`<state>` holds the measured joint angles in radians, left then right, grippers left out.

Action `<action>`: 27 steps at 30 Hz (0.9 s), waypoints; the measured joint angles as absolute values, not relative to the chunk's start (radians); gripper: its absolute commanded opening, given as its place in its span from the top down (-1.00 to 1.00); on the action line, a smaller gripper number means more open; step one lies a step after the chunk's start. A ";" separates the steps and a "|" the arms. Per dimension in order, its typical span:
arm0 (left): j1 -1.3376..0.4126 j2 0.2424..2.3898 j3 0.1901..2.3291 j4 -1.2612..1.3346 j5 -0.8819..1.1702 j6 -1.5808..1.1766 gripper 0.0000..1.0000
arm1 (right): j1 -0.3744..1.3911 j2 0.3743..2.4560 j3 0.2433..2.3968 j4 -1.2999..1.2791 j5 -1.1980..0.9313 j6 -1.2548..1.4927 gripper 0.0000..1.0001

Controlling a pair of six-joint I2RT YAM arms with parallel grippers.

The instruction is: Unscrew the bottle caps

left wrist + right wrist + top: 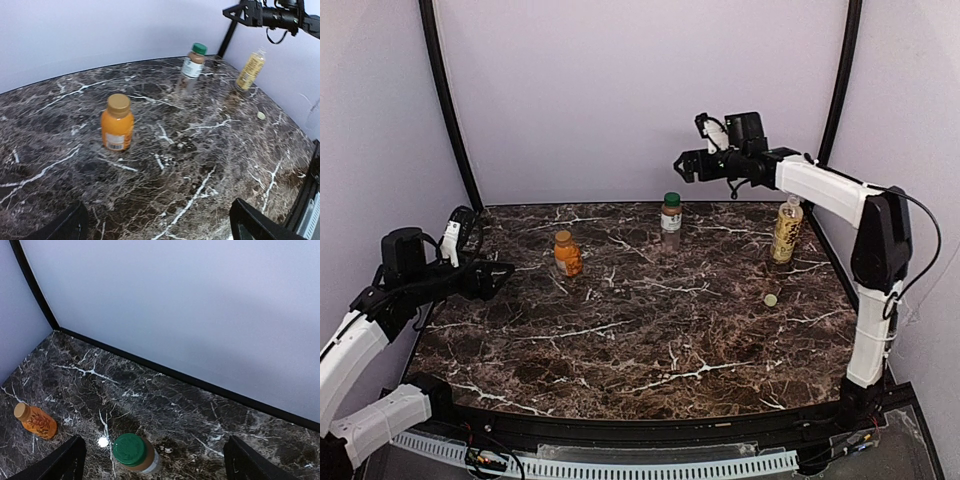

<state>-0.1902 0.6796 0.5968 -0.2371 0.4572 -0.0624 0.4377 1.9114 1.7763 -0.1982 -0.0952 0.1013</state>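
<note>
Right gripper [683, 165]: up in the air near the back wall [620, 90], over the gap between the green-capped bottle and the tea bottle. In its wrist view we see both fingers [65, 462] spread wide with nothing between them, so it's open and empty.
Left gripper [505, 270]: high over the left edge of the marble table [650, 350], pointing toward the orange juice bottle but well apart from it. Jaws are wide open here too, and we see nothing in them.
Tea bottle [786, 228]: upright at the back right, close to the right edge. We think its neck is bare, though it's small in every view.
Cream-white cap [771, 299]: lying loose on the marble in front of the tea bottle, not touching it.
Orange juice bottle [567, 254]: upright, left of centre, with its tan cap [562, 237] on.
Green-capped bottle [671, 213]: upright at the back middle, with its green cap [671, 198] on top. In the right wrist view it sits almost straight under the camera.
</note>
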 measured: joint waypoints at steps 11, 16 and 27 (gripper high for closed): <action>-0.042 0.542 0.460 -0.202 0.302 -0.126 -0.96 | 0.552 2.230 2.015 -0.391 0.005 0.089 -0.78; -0.024 0.526 0.442 -0.200 0.298 -0.136 -0.96 | 0.554 2.235 2.020 -0.410 0.024 0.090 -0.45; -0.022 0.524 0.442 -0.187 0.302 -0.128 -0.95 | 0.560 2.235 2.018 -0.415 0.014 0.109 0.61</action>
<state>-0.0216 0.5243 0.4419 -0.1871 0.3023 -0.1280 0.5602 2.2353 2.0182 -0.4149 0.0135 0.1093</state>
